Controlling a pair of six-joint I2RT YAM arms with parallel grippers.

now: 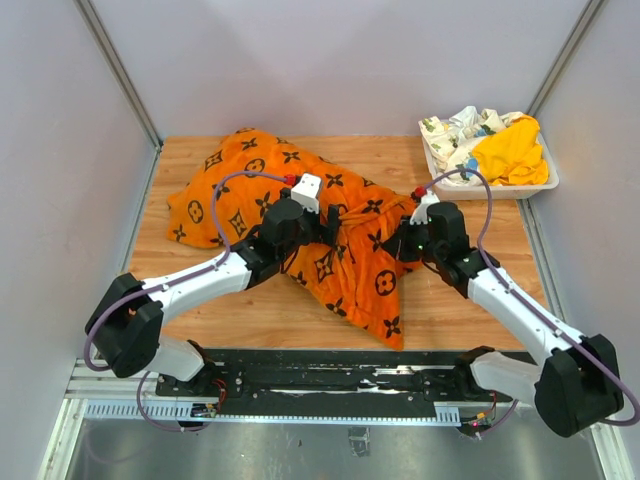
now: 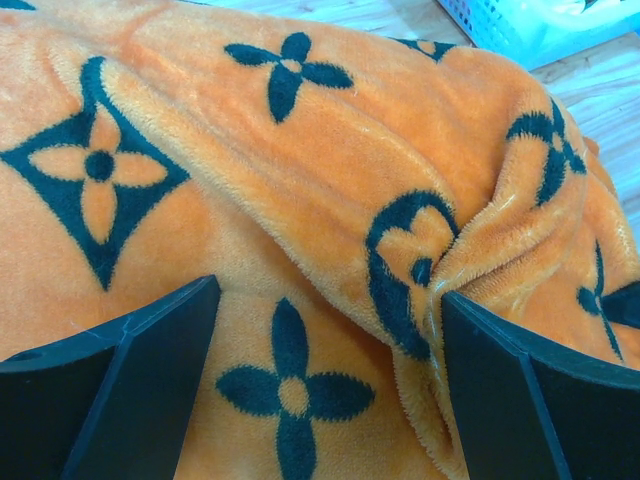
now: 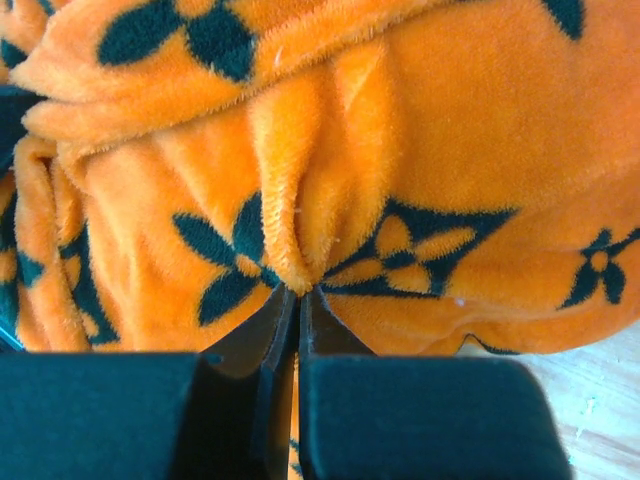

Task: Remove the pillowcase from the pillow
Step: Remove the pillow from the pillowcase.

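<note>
Nearest the arm bases, a strip of bare wooden table. Beyond that, stretched across the middle of the table from the far left toward the near centre, the pillowcase: bright orange plush printed with black four-petal flowers, diamonds and circles. Rumpled and heaped into folds, with one pointed corner trailing toward the near edge.

On its middle, reaching in from the left, the left gripper, spread wide. From the left wrist camera, the same left gripper with black fingers well apart and low over the plush. Between them a raised fold of the pillowcase, bunched up against the right-hand finger.

At the pillowcase's right end, reaching in from the right, the right gripper, pressed together. From the right wrist camera, the right gripper pinching a narrow pucker of the pillowcase right at the fingertips, with creases fanning up and away from the pinch.

Both grippers near each other, with orange plush between them.

Farthest off, at the far right corner of the table, just beyond the right gripper, a white basket holding a yellow cloth and a white floral-print cloth.
</note>
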